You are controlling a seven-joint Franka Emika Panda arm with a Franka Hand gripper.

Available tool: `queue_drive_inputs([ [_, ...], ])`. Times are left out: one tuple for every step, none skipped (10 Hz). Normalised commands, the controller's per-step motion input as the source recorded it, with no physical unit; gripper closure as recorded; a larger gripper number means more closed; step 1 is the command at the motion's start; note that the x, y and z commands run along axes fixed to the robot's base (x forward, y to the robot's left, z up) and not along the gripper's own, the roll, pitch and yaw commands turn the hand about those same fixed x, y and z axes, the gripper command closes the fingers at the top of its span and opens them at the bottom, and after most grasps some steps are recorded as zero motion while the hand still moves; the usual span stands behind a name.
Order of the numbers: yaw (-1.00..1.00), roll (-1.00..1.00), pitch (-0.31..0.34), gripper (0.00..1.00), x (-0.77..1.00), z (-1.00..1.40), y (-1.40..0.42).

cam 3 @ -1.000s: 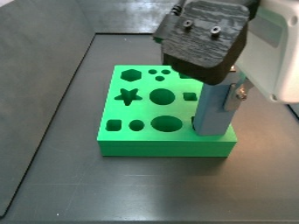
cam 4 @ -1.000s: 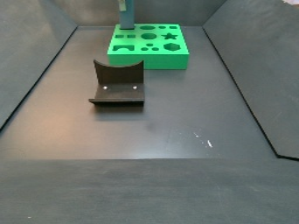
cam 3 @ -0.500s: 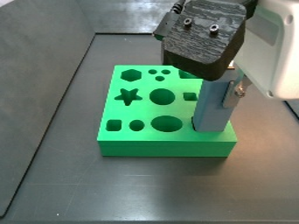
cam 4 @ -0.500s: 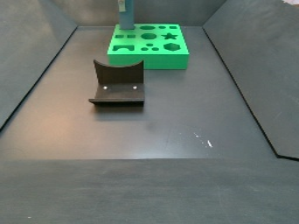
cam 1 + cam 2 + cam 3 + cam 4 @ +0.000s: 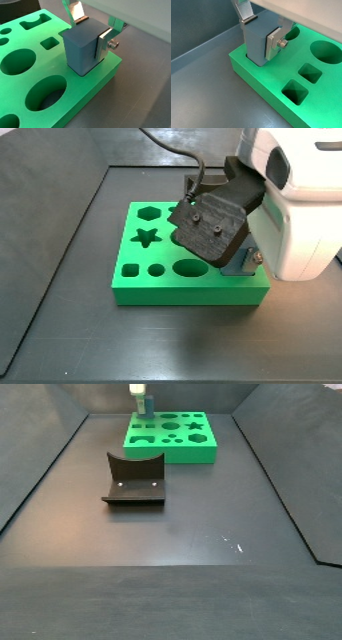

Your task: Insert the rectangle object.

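Note:
The rectangle object point(image 5: 83, 47) is a grey-blue block standing upright in a hole at a corner of the green board point(image 5: 53, 62). My gripper point(image 5: 92, 31) is shut on it, with one silver finger point(image 5: 105, 42) flat on each of two opposite faces. Both wrist views show this; in the second one the block point(image 5: 256, 42) goes down into the board point(image 5: 258, 75). In a side view the gripper point(image 5: 221, 238) hangs low over the board point(image 5: 174, 293) and hides most of the block point(image 5: 243, 265). In the far side view a short part of the block point(image 5: 142, 406) stands above the board point(image 5: 187, 452).
The board has several other shaped holes, among them a star point(image 5: 147, 236), round holes point(image 5: 17, 62) and square holes point(image 5: 298, 91). The dark fixture point(image 5: 134, 479) stands on the floor in front of the board. Dark walls enclose the floor.
My gripper has moved down with the block. The block now stands much lower above the board, sunk deeper into its hole.

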Motion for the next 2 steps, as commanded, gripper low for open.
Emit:
queue_drive_inputs([
  [-0.10,-0.14,-0.031,1.00,0.00,-0.05,0.18],
  [0.00,0.03,0.000,1.00,0.00,0.00,0.00],
])
